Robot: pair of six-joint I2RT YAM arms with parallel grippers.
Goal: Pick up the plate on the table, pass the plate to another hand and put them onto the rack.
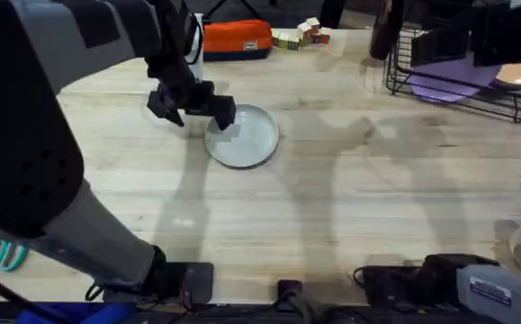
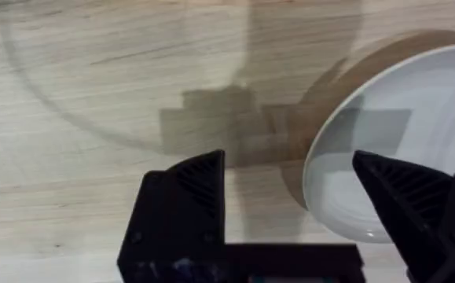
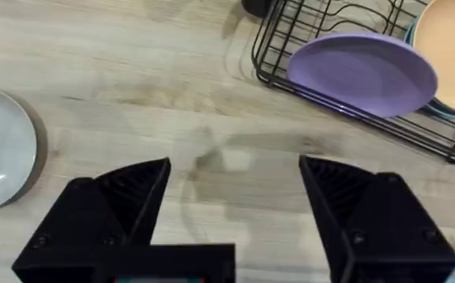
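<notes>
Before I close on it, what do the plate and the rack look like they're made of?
Plate: probably glazed ceramic or melamine; smooth, pale, faintly glossy, I can't tell which. Rack: thin black metal wire, likely coated, with an even dark finish.

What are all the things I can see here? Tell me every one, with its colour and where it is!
plate: one, white, flat on the table's middle, left gripper straddling its rim
table: one, pale wood planks
rack: one, black wire, far right of the table
purple plate: one, in the rack
peach plate: one, in the rack behind the purple one
orange pouch: one, orange and dark, far edge of the table
small blocks: a few, mixed colours, beside the pouch
scissors: one pair, teal handles, near left edge
left gripper: one, black, open, over the plate's edge
right gripper: one, black, open, above bare table near the rack
</notes>
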